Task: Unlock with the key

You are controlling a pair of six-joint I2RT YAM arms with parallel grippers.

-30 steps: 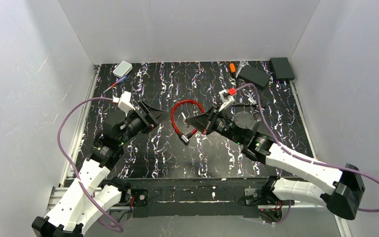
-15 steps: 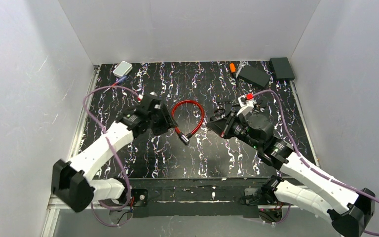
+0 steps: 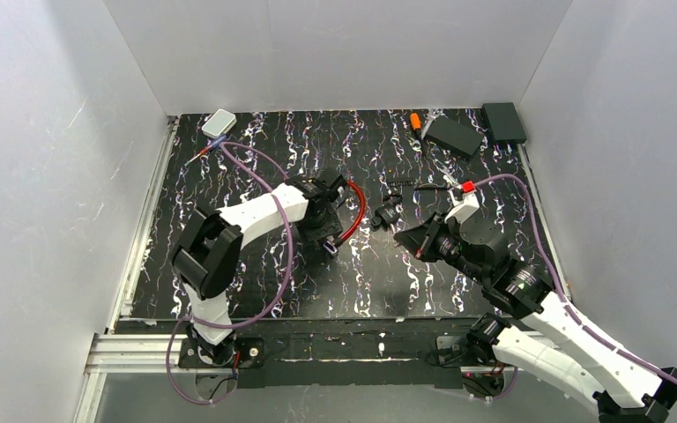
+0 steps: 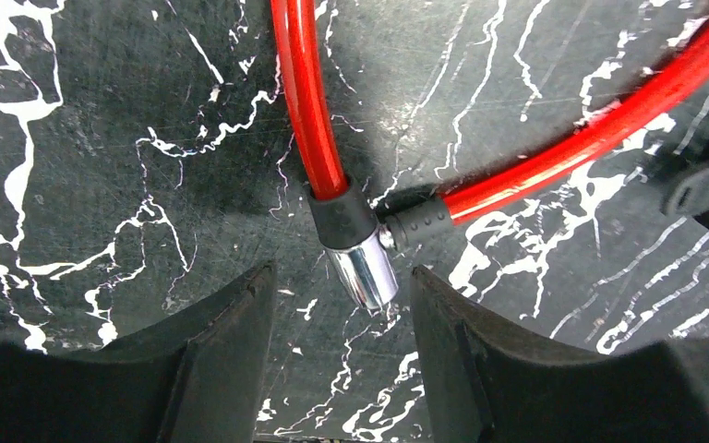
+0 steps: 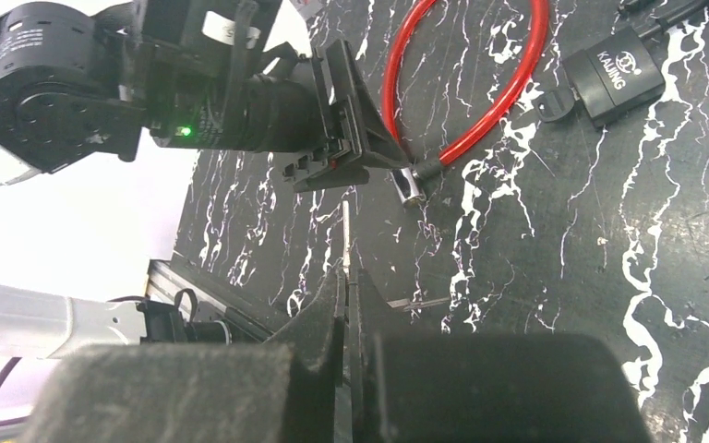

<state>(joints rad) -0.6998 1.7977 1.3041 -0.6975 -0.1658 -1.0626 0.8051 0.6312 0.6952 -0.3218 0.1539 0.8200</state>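
Left claw (image 4: 340, 293) half-wide, straddling chrome lock barrel (image 4: 362, 268) at lower centre, not touching. Right claw (image 5: 346, 281) pinched shut. Risk: off-centre squeeze rolls barrel across worktop (image 4: 102, 138); red cable (image 4: 300, 92) springs, keyhole turns away.

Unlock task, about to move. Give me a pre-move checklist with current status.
1. Left hand open, straddling barrel: ok.
2. Barrel roughly centred in that hand's gap: ok.
3. Cable end seated in barrel: ok.
4. Right hand shut on a thin metal strip: ok. Whether that strip is the key: cannot tell.
5. Right hand lined up with barrel: not ok, it sits apart, off to one side.
6. Keyhole location on barrel: cannot tell.
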